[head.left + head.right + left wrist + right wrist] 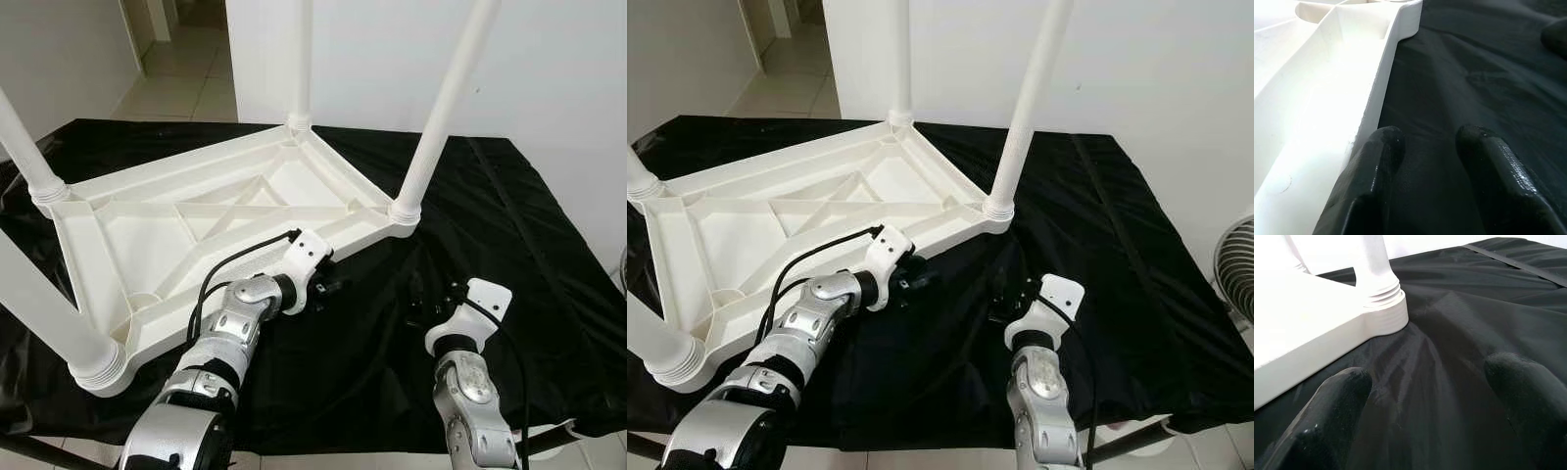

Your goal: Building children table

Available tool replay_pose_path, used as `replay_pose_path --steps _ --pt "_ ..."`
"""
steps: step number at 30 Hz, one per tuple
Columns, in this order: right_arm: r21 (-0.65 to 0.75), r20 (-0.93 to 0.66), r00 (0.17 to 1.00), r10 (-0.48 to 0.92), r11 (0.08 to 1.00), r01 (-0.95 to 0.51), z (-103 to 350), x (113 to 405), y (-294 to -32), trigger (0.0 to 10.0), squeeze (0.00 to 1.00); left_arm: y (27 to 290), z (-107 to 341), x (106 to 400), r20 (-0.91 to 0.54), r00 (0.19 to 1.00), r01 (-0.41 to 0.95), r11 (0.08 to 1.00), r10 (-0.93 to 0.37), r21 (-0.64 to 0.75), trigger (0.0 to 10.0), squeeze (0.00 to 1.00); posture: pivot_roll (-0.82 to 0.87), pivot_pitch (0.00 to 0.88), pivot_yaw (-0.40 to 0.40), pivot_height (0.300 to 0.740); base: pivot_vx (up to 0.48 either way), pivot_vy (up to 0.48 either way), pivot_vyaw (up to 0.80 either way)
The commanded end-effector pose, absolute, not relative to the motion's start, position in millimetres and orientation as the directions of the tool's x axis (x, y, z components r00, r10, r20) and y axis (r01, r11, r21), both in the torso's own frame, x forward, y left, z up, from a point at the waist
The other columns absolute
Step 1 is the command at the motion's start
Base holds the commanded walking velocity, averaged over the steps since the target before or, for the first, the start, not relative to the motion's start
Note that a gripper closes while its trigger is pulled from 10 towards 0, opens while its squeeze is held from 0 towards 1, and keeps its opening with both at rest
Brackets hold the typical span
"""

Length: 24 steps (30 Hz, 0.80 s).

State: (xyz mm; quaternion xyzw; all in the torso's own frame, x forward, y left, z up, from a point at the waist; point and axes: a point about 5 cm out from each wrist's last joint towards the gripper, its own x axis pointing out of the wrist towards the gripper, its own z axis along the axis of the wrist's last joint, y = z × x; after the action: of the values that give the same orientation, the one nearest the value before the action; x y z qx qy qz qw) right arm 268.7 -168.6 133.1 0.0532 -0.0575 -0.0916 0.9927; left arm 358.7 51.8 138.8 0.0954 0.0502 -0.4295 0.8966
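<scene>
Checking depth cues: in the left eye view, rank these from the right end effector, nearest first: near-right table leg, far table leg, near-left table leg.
From the right end effector:
1. Near-right table leg, just ahead, slightly left.
2. Far table leg, back centre.
3. Near-left table leg, far left.

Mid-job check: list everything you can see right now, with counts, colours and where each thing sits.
Tabletop: one, white plastic, upside down on the black cloth, ribbed underside facing up.
Table legs: four, white, standing upright in the tabletop's corner sockets.
Black cloth: one, black, spread under the tabletop and both grippers.
Fan: one, grey grille, at the scene's right edge, past the cloth.
Floor tiles: pale, in the doorway beyond the cloth.
Left gripper: one, black fingers, open, over the cloth right beside the tabletop's near long edge.
Right gripper: one, black fingers, open, over the cloth near the right front leg's socket.
</scene>
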Motion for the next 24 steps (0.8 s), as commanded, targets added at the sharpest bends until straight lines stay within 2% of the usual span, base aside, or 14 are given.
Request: replay_pose_path --steps 1,4,5,7,8,10,13,17,18,19,20,22,23,24 --pt "0.117 0.079 0.976 -0.202 0.974 0.192 128.8 268.5 -170.1 10.0 0.0 89.4 147.3 379.6 -0.036 0.993 0.119 0.975 -0.114 0.19 10.0 0.0 -0.04 0.103 -0.022 0.74 0.0 0.0 0.0" --pt "0.117 0.079 0.976 -0.205 0.974 0.195 128.7 268.2 -170.2 10.0 0.0 93.7 147.1 380.4 -0.037 0.995 0.099 0.976 -0.094 0.192 10.0 0.0 -0.04 0.103 -0.022 0.74 0.0 0.0 0.0" --pt "0.118 0.08 0.975 -0.206 0.974 0.196 128.5 267.7 -170.1 10.0 0.0 93.0 149.0 379.2 -0.026 0.991 0.133 0.976 -0.13 0.174 10.0 0.0 -0.04 0.108 -0.019 0.74 0.0 0.0 0.0" --pt "0.116 0.088 0.978 -0.187 0.977 0.177 128.5 266.5 -169.4 10.0 0.0 80.0 155.5 364.4 0.051 0.952 0.29 0.943 -0.302 0.161 10.0 0.0 -0.04 0.113 -0.014 0.74 0.0 0.0 0.0" --pt "0.116 0.088 0.978 -0.187 0.977 0.177 128.5 266.5 -169.4 10.0 0.0 80.0 155.5 364.4 0.051 0.952 0.29 0.943 -0.302 0.161 10.0 0.0 -0.04 0.113 -0.014 0.74 0.0 0.0 0.0" --pt "0.114 0.099 0.981 -0.166 0.981 0.154 128.5 265.1 -169.5 10.0 0.0 71.6 157.0 343.9 0.112 0.885 0.441 0.891 -0.452 0.112 10.0 0.0 -0.03 0.114 -0.013 0.74 0.0 0.0 0.0" --pt "0.111 0.102 0.982 -0.16 0.983 0.149 128.6 264.5 -169.6 10.0 0.0 70.8 157.1 337.9 0.13 0.866 0.476 0.875 -0.484 0.09 10.0 0.0 -0.03 0.115 -0.013 0.74 0.0 0.0 0.0" --pt "0.115 0.105 0.988 -0.111 0.988 0.099 127.0 264.3 -168.8 10.0 0.0 78.3 158.1 311.9 0.191 0.84 0.505 0.861 -0.508 0.066 10.0 0.0 -0.01 0.117 -0.025 0.74 0.0 0.0 0.0" --pt "0.117 0.105 0.989 -0.102 0.989 0.089 127.0 265.1 -169.0 10.0 0.24 81.6 158.7 307.0 0.202 0.843 0.501 0.865 -0.498 0.042 10.0 0.32 0.0 0.117 -0.028 0.74 0.0 0.0 0.0" --pt "0.117 0.105 0.989 -0.102 0.989 0.089 127.0 265.1 -169.0 10.0 0.24 81.6 158.7 307.0 0.202 0.843 0.501 0.865 -0.498 0.042 10.0 0.32 0.0 0.117 -0.028 0.74 0.0 0.0 0.0" --pt "0.125 0.115 0.989 -0.088 0.989 0.074 127.9 265.8 -169.2 10.0 0.95 85.9 159.0 301.0 0.218 0.845 0.497 0.867 -0.489 0.015 10.0 1.0 0.0 0.118 -0.031 0.74 0.0 0.0 0.0" --pt "0.125 0.115 0.989 -0.088 0.989 0.074 127.9 265.8 -169.2 10.0 0.95 85.9 159.0 301.0 0.218 0.845 0.497 0.867 -0.489 0.015 10.0 1.0 0.0 0.118 -0.031 0.74 0.0 0.0 0.0" --pt "0.124 0.12 0.989 -0.082 0.99 0.067 128.8 266.4 -170.0 10.0 1.0 89.7 158.9 295.6 0.227 0.849 0.489 0.872 -0.477 0.003 10.0 1.0 0.0 0.117 -0.032 0.74 0.0 0.0 0.0" --pt "0.124 0.12 0.989 -0.082 0.99 0.067 128.8 266.4 -170.0 10.0 1.0 89.7 158.9 295.6 0.227 0.849 0.489 0.872 -0.477 0.003 10.0 1.0 0.0 0.117 -0.032 0.74 0.0 0.0 0.0"
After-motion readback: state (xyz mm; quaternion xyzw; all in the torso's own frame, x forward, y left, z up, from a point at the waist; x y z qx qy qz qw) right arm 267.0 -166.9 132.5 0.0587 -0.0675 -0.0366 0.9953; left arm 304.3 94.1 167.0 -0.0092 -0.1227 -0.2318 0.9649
